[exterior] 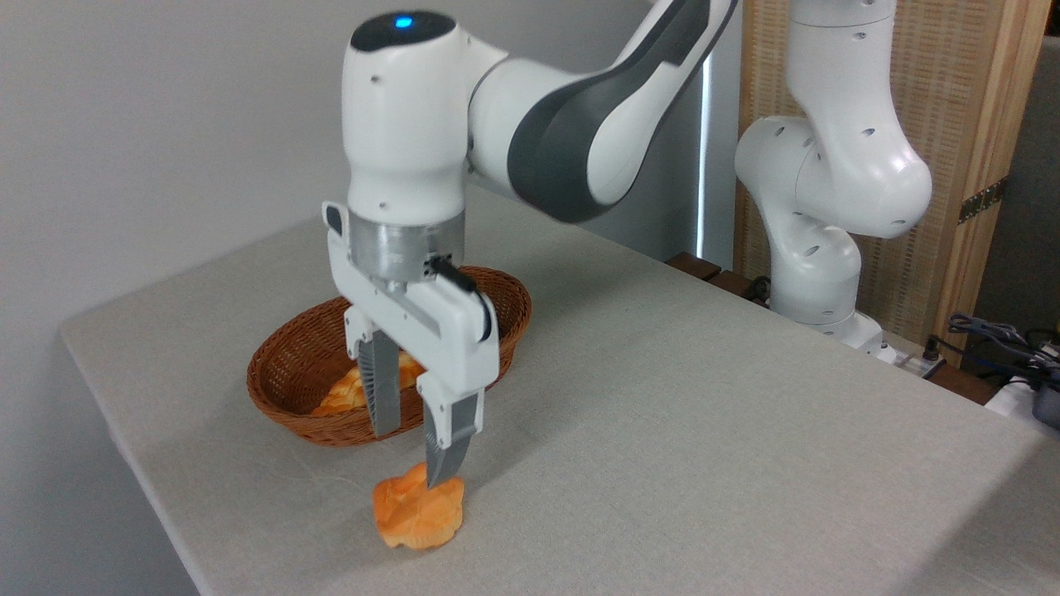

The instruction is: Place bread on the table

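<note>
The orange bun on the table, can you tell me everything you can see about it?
The bun is small, roundish and golden-orange, with a lumpy top like petals. It looks soft, like baked bread, and whole. It lies on the grey-beige cloth of the table, near the front edge, just in front of the wicker basket. The gripper hangs right above it with its fingers spread; one fingertip reaches its top and seems to touch it. Nothing else touches it.
</note>
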Available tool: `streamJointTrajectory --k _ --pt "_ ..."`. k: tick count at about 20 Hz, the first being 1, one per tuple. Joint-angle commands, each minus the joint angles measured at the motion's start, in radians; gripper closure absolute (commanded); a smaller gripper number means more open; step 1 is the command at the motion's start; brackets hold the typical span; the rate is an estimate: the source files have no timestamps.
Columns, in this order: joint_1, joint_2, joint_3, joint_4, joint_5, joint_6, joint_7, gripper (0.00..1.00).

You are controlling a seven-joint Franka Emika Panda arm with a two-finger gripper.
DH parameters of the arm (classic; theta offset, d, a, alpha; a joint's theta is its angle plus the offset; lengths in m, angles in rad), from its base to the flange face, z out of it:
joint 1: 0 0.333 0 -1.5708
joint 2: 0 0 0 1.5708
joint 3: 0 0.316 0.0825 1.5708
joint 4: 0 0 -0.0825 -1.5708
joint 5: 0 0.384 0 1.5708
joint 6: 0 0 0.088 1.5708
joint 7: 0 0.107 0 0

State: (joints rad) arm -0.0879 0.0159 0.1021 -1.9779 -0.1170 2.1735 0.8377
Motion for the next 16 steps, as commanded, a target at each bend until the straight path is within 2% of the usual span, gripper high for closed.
streamJointTrajectory --k 1,5,6,8,10,14,16 --pt "0.017 -0.044 0.004 0.023 0.008 -0.101 0.006 0.00" --pt "0.020 -0.062 -0.005 0.121 0.027 -0.305 -0.043 0.00" --pt "0.020 -0.062 -0.016 0.151 0.030 -0.348 -0.107 0.00" --pt "0.020 -0.060 -0.036 0.238 0.072 -0.427 -0.212 0.00" --pt "0.020 -0.057 -0.048 0.293 0.079 -0.501 -0.207 0.00" --pt "0.020 -0.036 -0.105 0.313 0.085 -0.517 -0.207 0.00" --pt "0.020 -0.034 -0.110 0.312 0.094 -0.515 -0.201 0.00"
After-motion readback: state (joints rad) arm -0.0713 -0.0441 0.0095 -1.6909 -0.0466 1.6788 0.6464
